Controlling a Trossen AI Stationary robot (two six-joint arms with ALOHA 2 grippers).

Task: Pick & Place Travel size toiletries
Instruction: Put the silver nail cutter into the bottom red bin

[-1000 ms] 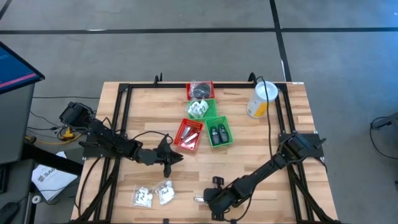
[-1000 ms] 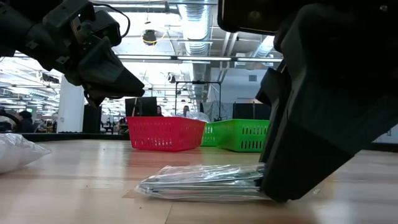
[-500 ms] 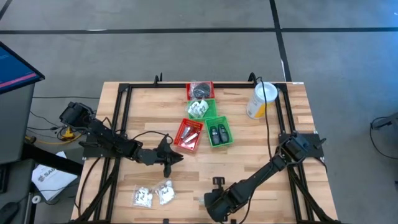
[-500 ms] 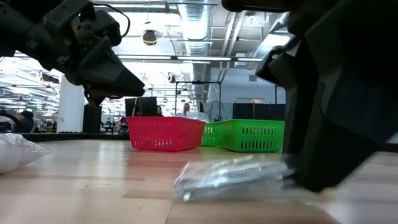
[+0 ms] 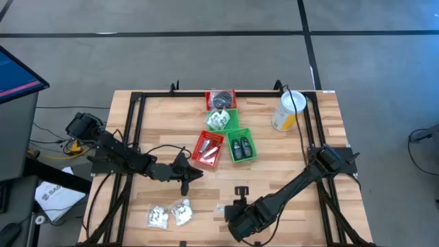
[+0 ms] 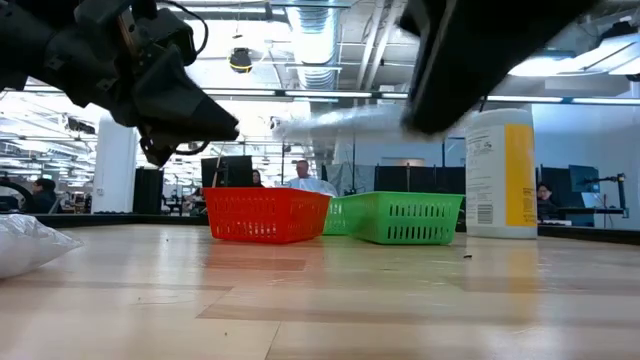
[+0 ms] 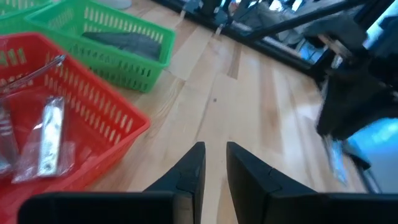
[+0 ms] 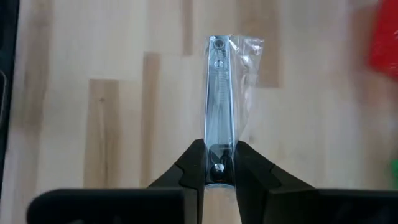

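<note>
My right gripper (image 8: 219, 163) is over the table's near middle (image 5: 230, 211), shut on a slim silvery nail clipper in a clear wrapper. The clipper is a blurred streak in the low view (image 6: 325, 122). My left gripper (image 5: 186, 180) hovers near the red basket of silvery nail clippers. Its fingers (image 7: 193, 171) are almost together and hold nothing. Two clear packets with white contents (image 5: 168, 215) lie flat near the table's near left. Black discs sit in the far red basket (image 5: 221, 99), white packets in a green one (image 5: 220, 120), dark grey pieces in another green one (image 5: 240, 147). My right gripper pinches the clipper's near end (image 8: 219, 148) between its two fingers. The clipper runs straight on past the fingertips, in line with the fingers. It is lifted clear of the table and lies about level in the low view; its loose clear wrapper (image 8: 249, 74) stands out to one side.
Four mesh baskets cluster at the table's far middle. A tall white canister with a yellow label and a white lid (image 5: 288, 110) stands at the far right. A black frame (image 5: 134, 130) runs round the table. Bare wood lies between the baskets and the near edge.
My right gripper has risen from the table with the nail clipper. A second ago the clipper lay flat on the wood at the fingertips; half a second ago it was dragging and tipping up. It now hangs clear of the table. My left arm has kept still.
</note>
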